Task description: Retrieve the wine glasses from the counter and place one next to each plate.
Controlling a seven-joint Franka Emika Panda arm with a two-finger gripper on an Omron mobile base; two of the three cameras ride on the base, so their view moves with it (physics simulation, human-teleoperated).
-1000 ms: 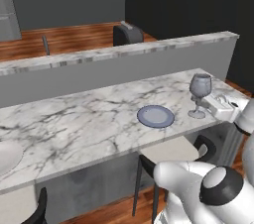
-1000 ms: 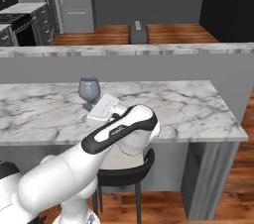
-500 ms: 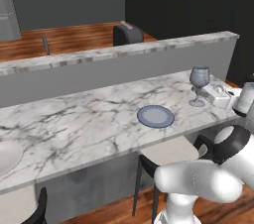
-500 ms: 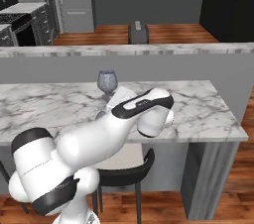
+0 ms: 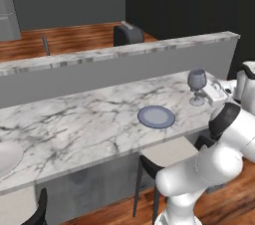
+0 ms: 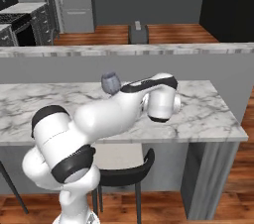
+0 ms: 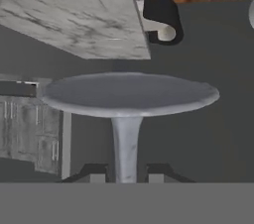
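Hand view: end effector (image 7: 126, 172) grips wine glass (image 7: 126, 119) stem

We see a white marble table (image 5: 74, 124) with grey veins; a small round plate (image 5: 156, 117) lies flat on it.

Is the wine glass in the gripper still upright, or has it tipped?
Upright. The left base view shows the wine glass bowl up, foot down, beside the plate; in the hand view the gripper clamps its stem.
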